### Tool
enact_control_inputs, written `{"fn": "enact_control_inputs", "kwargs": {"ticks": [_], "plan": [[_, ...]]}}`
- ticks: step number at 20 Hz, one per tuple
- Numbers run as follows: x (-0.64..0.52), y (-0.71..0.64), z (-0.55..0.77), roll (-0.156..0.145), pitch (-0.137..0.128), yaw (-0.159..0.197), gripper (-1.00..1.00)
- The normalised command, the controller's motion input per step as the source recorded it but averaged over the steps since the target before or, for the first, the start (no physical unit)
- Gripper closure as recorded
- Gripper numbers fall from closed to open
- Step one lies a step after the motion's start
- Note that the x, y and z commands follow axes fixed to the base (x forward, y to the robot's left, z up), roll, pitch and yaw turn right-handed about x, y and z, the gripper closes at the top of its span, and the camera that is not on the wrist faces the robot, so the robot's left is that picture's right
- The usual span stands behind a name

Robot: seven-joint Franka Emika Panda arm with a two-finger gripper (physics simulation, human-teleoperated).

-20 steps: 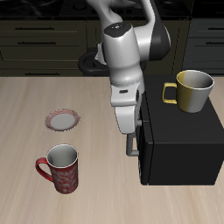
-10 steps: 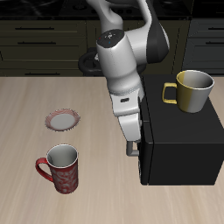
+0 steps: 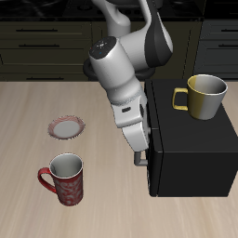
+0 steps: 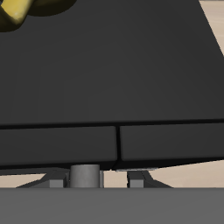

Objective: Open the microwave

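Swinging outward since the earlier frame, the robot's hand (image 3: 139, 154) sits at the large matte black microwave's (image 3: 191, 149) grey bar handle (image 4: 85, 176); its grip cannot be told.

A simulated kitchen is showing: dark cabinets (image 3: 42, 33) with drawer handles are running behind a pale wood surface (image 3: 37, 112) carrying a black microwave (image 3: 191, 149), two mugs and a small plate (image 3: 67, 126).
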Motion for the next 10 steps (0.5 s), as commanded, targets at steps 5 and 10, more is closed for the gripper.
{"fn": "enact_control_inputs", "kwargs": {"ticks": [5,10], "plan": [[-0.1,0.19,0.06,0.056,-0.01,-0.039,1.0],[-0.08,0.11,0.17,0.027,-0.018,-0.064,1.0]]}}
